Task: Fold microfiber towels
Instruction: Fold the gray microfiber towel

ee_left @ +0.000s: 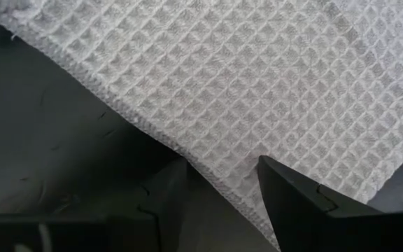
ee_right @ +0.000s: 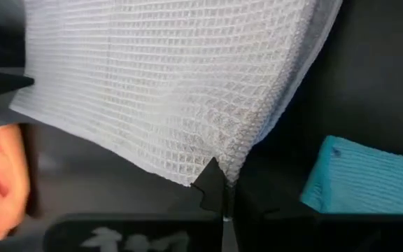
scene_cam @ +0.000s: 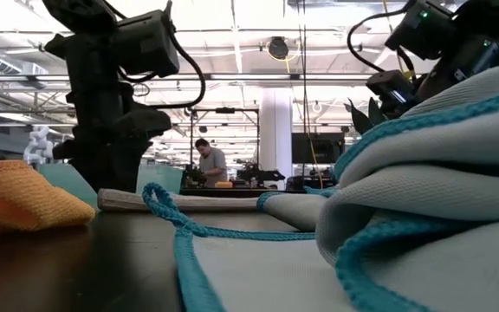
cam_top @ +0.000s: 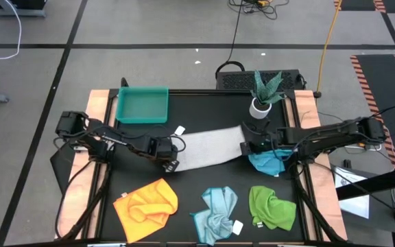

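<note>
White-grey towel point(cam_top: 208, 149): soft, limp, light.
Your right gripper point(cam_top: 247, 148) pinches its three-o'clock edge; left gripper point(cam_top: 171, 162) gapes at nine — grab that hem.

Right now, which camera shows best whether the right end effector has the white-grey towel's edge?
The right wrist view: the right end effector is shut on the white-grey towel at its edge. The high view shows the towel whole, the grip tiny; the low view only its thin edge.

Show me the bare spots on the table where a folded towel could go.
Free: the dark strip between the teal tray and the potted plant, behind the white-grey towel. A narrower bare band lies between that towel and the front row. Crowded: the front edge, with yellow-orange, pale blue and green towels.
</note>
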